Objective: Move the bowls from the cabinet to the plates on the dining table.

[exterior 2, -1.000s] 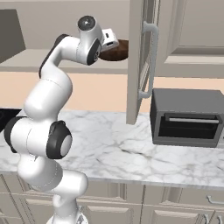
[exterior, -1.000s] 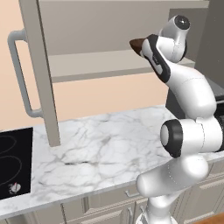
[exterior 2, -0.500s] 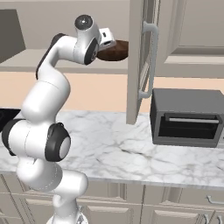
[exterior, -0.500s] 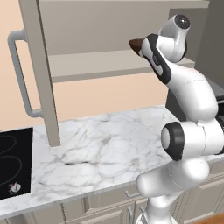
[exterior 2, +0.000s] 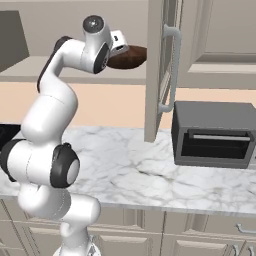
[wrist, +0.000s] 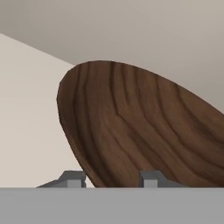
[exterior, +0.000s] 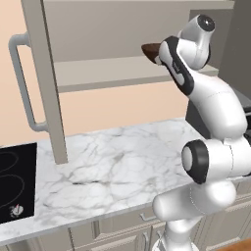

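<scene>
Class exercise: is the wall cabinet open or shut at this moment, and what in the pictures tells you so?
Open. The cabinet door stands swung outward, edge-on, baring the inner shelf, where the gripper reaches the brown wooden bowl.

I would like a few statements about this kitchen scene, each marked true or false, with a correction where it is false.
1. The gripper is at a brown wooden bowl up at the wall cabinet. True.
2. The cabinet doors are closed. False: the doors stand open, and the left door hangs out over the counter.
3. A dark toaster oven stands on the marble counter. True.
4. The wooden bowl lies on the marble counter. False: it is up at the cabinet's shelf level, by the hand.
5. A black cooktop is set into the counter at the left of the left base view. True.
</scene>
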You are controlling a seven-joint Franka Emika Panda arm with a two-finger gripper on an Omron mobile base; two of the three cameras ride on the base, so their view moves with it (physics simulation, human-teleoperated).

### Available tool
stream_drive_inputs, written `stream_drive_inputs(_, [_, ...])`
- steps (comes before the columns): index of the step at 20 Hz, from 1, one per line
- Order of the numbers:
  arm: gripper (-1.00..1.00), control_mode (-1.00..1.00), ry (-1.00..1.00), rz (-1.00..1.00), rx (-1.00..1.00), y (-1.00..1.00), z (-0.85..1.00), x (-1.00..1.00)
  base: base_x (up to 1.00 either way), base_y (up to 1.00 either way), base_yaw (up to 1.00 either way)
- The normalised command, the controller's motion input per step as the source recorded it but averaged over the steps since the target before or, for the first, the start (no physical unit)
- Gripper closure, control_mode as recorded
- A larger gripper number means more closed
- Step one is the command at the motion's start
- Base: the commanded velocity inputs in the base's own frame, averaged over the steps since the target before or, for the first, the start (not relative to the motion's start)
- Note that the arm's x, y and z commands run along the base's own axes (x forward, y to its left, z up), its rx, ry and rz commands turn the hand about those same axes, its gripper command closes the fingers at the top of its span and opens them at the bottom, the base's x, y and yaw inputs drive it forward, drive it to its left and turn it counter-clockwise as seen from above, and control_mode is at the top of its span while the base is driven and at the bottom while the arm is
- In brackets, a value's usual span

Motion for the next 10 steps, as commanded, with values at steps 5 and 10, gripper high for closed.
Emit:
stream_drive_inputs(5, [1.0, -1.0, 0.0, 0.03, -0.05, 0.2, 0.18, -0.4, 0.0, 0.0, 0.0])
stream_drive_inputs(10, [1.0, -1.0, 0.0, 0.0, -0.02, 0.24, 0.17, -0.67, 0.0, 0.0, 0.0])
